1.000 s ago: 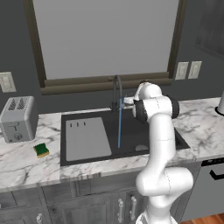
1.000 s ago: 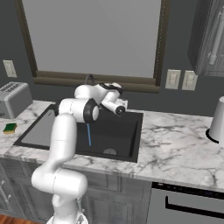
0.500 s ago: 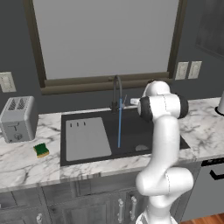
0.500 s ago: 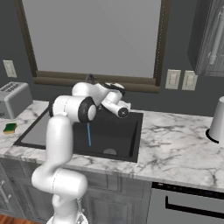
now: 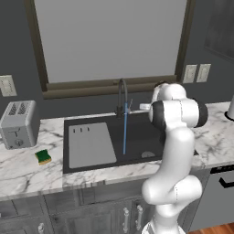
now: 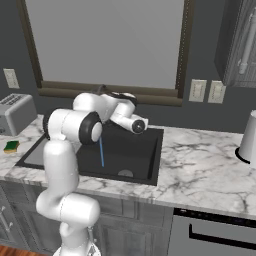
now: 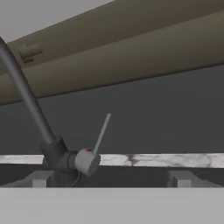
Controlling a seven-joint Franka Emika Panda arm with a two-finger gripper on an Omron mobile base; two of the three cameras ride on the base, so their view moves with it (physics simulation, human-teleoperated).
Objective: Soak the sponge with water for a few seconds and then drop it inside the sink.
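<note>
Arm has swung right since the earlier frame — gripper [image 7: 109, 181] backed off the faucet [image 5: 122, 96], jaws wide, empty. Water [image 5: 124, 130] runs into the sink [image 5: 137, 132]. Sponge [image 5: 43, 156] on the counter left of the sink — near the toaster [image 5: 19, 123].

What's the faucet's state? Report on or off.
On: a thin blue stream of water falls from the gooseneck faucet into the sink.

toaster [image 5: 18, 124] far left on countertop [image 5: 27, 171] | faucet [image 5: 122, 93] behind basin | kettle [image 6: 248, 136] far right
</note>
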